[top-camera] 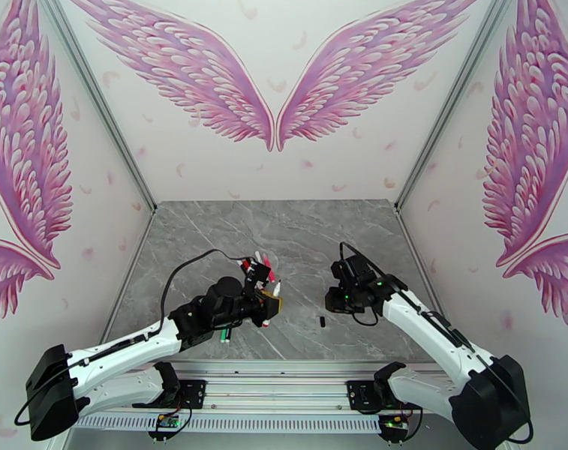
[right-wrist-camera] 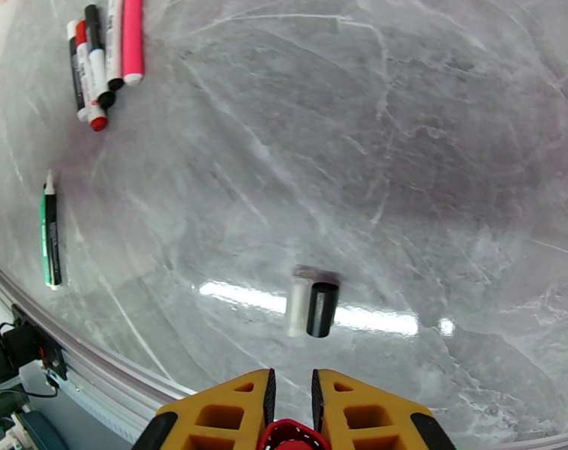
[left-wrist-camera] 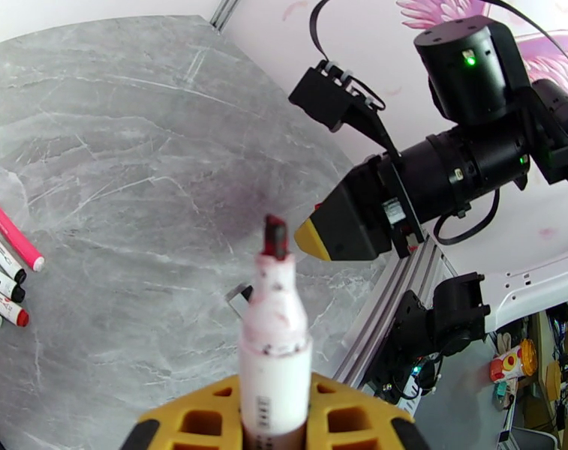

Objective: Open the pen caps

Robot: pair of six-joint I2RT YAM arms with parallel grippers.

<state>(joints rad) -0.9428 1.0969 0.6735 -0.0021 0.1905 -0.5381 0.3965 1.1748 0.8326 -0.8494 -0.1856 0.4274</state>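
From above, a black cap (top-camera: 322,322) lies between my arms. At the left wrist, my left gripper (left-wrist-camera: 276,403) clamps a bare-tipped pen (left-wrist-camera: 274,331). At the right wrist, my right gripper (right-wrist-camera: 292,378) pinches a red cap (right-wrist-camera: 287,438); a whitish cap (right-wrist-camera: 299,305) lies ahead; five capped pens (right-wrist-camera: 115,39) remain, I judge.

Grey marble tabletop (top-camera: 208,234); pink wing mural (top-camera: 201,76) on white back wall (top-camera: 276,39).

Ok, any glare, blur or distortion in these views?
Right wrist: a glare streak on the table runs past the black cap, and the table edge bows, fisheye. Left wrist: the pen is soft close up. Top external: evenly lit, sharp.
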